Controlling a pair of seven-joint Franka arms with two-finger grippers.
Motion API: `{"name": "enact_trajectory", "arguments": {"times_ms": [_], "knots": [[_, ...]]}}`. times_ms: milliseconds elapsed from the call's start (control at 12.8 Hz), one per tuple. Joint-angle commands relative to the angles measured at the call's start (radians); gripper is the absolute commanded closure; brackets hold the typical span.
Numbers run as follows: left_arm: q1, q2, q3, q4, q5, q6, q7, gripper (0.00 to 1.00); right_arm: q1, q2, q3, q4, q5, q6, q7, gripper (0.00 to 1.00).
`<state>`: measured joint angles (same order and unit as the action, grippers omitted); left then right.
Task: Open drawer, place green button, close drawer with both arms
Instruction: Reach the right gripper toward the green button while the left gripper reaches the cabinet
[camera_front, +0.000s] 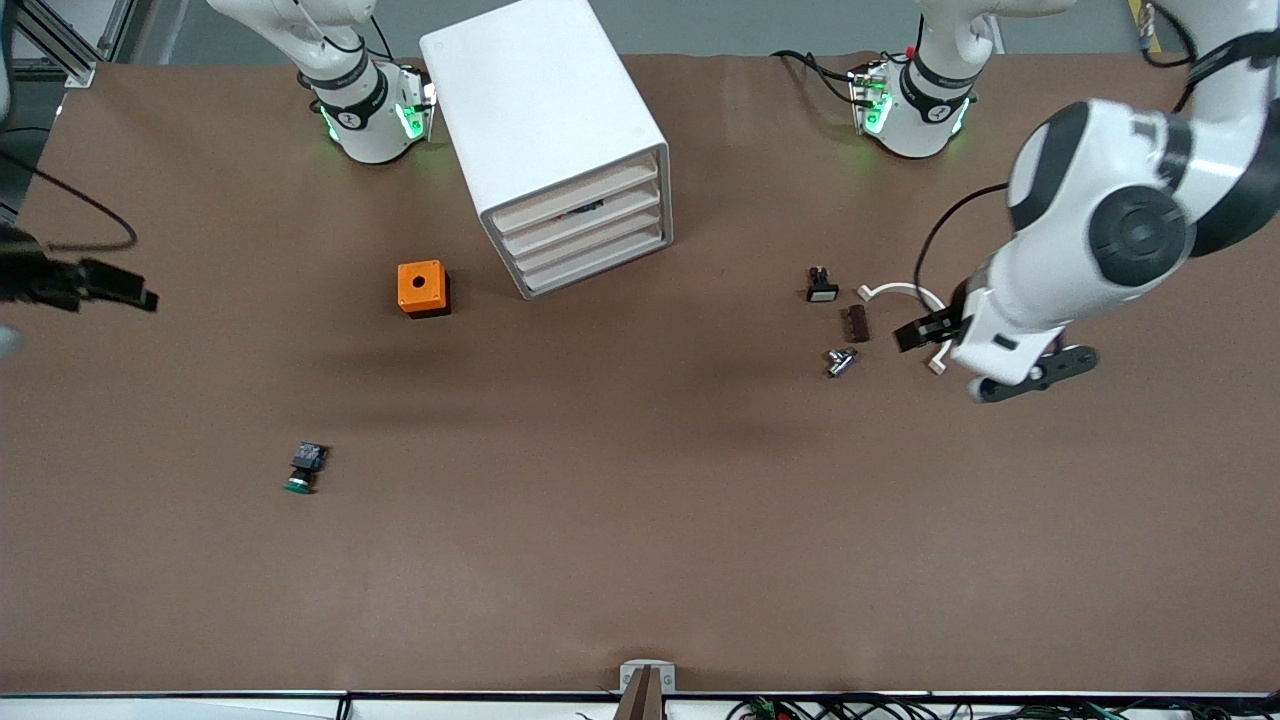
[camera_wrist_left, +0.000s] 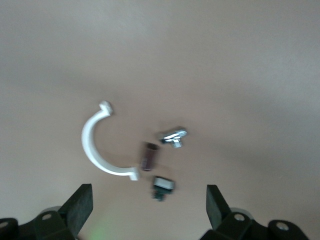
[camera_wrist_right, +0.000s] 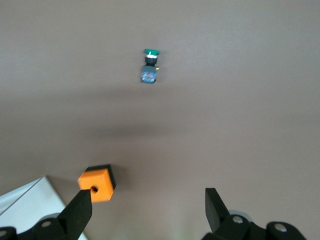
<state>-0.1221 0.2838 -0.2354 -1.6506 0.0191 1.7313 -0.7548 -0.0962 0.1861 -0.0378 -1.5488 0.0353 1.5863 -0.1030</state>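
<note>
The white cabinet (camera_front: 552, 140) stands on the brown table (camera_front: 640, 560) between the two arm bases, and all four of its drawers are seen pushed in; the top drawer (camera_front: 578, 197) is shut like the rest. The button (camera_front: 304, 467) lies on its side on the bare table toward the right arm's end, nearer to the front camera than the orange cube (camera_front: 423, 288), and well apart from the cabinet. In the right wrist view the button (camera_wrist_right: 149, 65) is seen with its green cap turned away from the cube (camera_wrist_right: 97, 183).

The right gripper (camera_front: 110, 288) is held in the air over the table at its own end, its fingers (camera_wrist_right: 80, 212) spread apart and empty. The left gripper (camera_front: 935, 335) is held over a white curved clip (camera_wrist_left: 102, 145), its fingers (camera_wrist_left: 79, 206) also spread and holding nothing. Just beside the clip lie a small brown block (camera_wrist_left: 148, 156), a silver metal part (camera_wrist_left: 173, 136) and a black switch (camera_wrist_left: 163, 187) with a white face.
</note>
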Motion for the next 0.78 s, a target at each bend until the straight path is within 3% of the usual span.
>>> {"name": "enact_trajectory", "arguments": {"times_ms": [0,156,312,545,701], "knots": [[-0.066,0.107,-0.018,0.034,-0.011,0.063,-0.266,0.00,-0.008,0.035,0.009,0.045,-0.064,0.042,-0.043,0.00],[-0.129,0.173,-0.016,0.040,-0.016,0.111,-0.413,0.00,-0.001,0.059,0.009,0.023,-0.066,0.092,-0.032,0.00],[-0.157,0.236,-0.019,0.045,-0.027,0.167,-0.602,0.00,0.019,0.067,0.010,-0.069,-0.064,0.222,0.059,0.00],[-0.186,0.342,-0.018,0.136,-0.183,0.178,-0.851,0.00,0.053,0.075,0.010,-0.189,-0.055,0.396,0.129,0.00],[-0.194,0.366,-0.018,0.140,-0.282,0.178,-1.027,0.00,0.055,0.114,0.013,-0.238,-0.042,0.509,0.138,0.00]]}}
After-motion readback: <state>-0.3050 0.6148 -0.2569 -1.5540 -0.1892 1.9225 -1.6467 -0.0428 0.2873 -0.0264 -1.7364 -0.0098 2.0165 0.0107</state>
